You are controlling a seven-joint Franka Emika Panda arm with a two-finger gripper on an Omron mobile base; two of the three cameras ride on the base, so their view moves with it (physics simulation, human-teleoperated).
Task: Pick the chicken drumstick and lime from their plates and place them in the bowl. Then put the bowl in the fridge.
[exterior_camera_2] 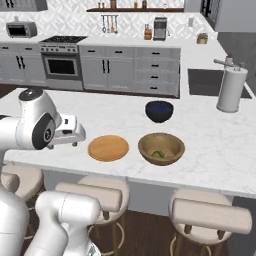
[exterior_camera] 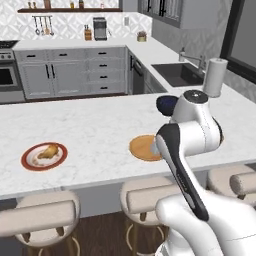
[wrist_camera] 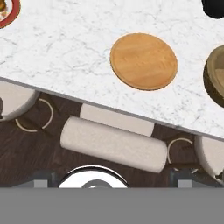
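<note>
The chicken drumstick lies on the white plate with the red rim at the counter's left. The tan wooden plate is bare. Right of it stands the wooden bowl with the lime inside. My gripper hangs above the counter's front edge, left of the wooden plate and well right of the red-rimmed plate. In the hand view its fingertips stand wide apart, open, with nothing between them. The wooden plate lies ahead there, and the bowl is cut by the right edge.
A dark blue bowl stands behind the wooden bowl. A paper towel roll and the sink are at the back right. Padded stools line the counter's front edge below my hand.
</note>
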